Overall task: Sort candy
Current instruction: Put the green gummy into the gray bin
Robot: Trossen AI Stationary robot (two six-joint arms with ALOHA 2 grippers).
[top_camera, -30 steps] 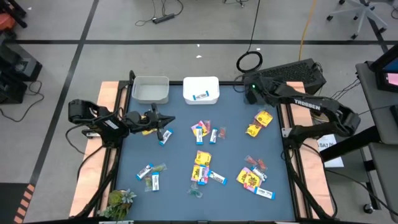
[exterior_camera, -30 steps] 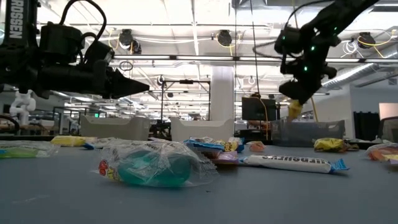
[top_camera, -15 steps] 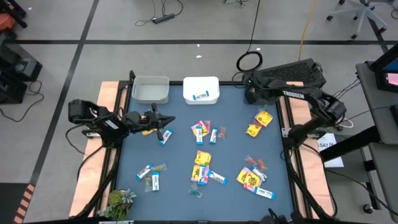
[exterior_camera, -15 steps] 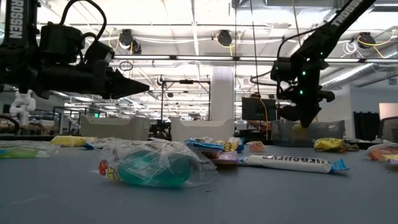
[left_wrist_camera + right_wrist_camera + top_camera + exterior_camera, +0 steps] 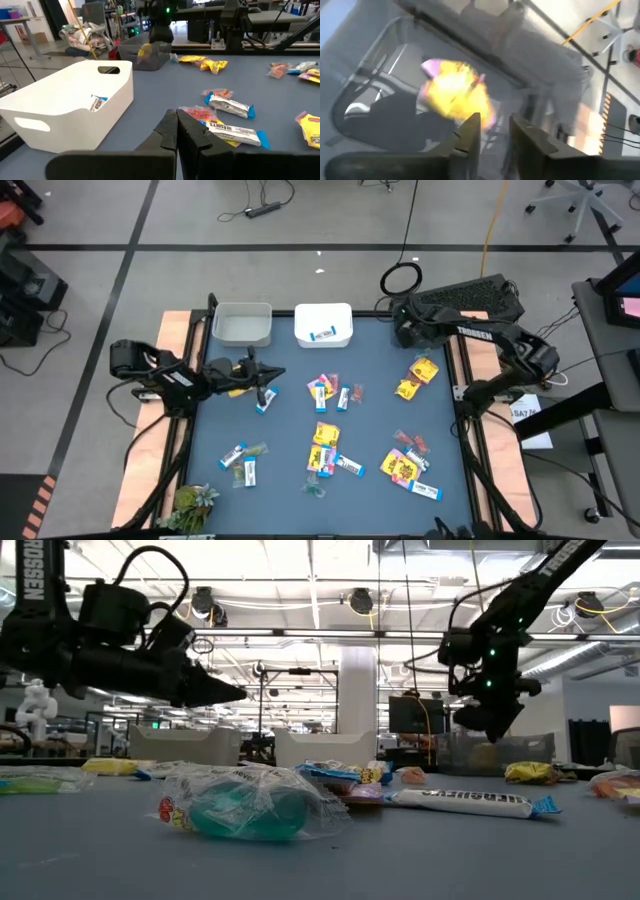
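At the near edge of the counter, noted a clear-greenish sweet lying flat, with a blue-and-white bar wrapper just beyond it toward the right side. Also noted a green leafy plant at the near left corner.

Across the middle of the counter, found loose candy in scattered groups: yellow packets with red print, further blue-and-white bars, small red and pink pieces.

Toward the left side, found the left hand raised off the surface, fingers pressed fully together, gripping nothing. Close by it, noted one bar and a yellow packet, partly hidden.

Along the far edge, recorded a grey bin, contents not discernible, and beside it a white bin holding one blue-and-white bar.

At the far right corner, found a dark translucent bin with the right hand poised above it, fingers parted with a clear gap, nothing between them. Seen just past those fingers, within the bin's outline: one yellow sweet, blurred; cannot tell whether resting or in the air.
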